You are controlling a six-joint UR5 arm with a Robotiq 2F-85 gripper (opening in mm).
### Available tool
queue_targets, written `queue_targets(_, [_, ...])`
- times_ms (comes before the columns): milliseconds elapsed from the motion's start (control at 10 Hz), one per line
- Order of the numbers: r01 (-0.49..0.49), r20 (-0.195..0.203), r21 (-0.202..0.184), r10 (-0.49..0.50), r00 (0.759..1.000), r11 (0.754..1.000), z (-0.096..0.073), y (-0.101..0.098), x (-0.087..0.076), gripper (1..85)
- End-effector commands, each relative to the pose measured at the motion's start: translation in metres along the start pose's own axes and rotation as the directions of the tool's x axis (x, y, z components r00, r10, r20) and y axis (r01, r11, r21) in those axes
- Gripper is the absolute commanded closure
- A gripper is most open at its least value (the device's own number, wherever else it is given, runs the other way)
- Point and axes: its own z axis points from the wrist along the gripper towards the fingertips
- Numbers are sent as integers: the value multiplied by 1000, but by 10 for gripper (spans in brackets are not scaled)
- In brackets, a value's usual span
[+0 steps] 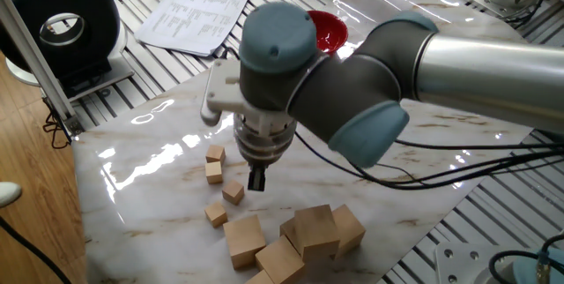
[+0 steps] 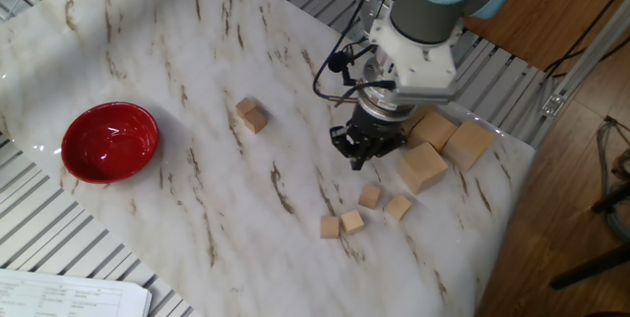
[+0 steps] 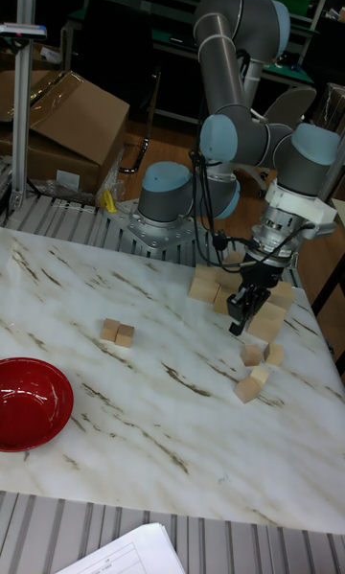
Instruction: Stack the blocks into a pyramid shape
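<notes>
We count six small blocks on the marble-look table [image 2: 148, 61]. Four sit in a loose cluster at lower centre of the other fixed view: one [image 2: 370, 196] nearest the gripper, one [image 2: 398, 207] just right of it, and two [image 2: 330, 226] [image 2: 351, 221] touching side by side below. A further pair [image 2: 251, 115] lies well apart, left of centre, touching each other. No block is stacked on another yet.

The gripper [image 2: 362, 150] hangs above the table, just above the cluster w/ tips pointing down, approx. over the nearest block. Fingers look closed together w/ nothing between them, though the view is poor, so we can't be sure.

Behind the gripper, toward the right, is a heap of big wood cubes [image 2: 423, 167]. A red bowl [image 2: 109, 141] sits at far left. Printed sheets [image 1: 196, 11] lie upper left in one fixed view.
</notes>
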Motion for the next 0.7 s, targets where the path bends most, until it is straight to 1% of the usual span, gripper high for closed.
queue_targets(0, [23,-12,-2,-23,1000,1000,0,4,3,847])
queue_targets(100, [48,-19,-1,-48,999,999,0,3,5,847])
queue_targets(200, [71,-29,-10,-71,997,997,0,5,8,847])
queue_targets(300, [116,-37,-24,-116,993,993,-1,8,10,847])
queue_targets(500, [129,16,-67,-128,992,989,-1,21,-2,847])
queue_targets(600, [139,50,-81,-135,990,987,-1,26,-10,847])
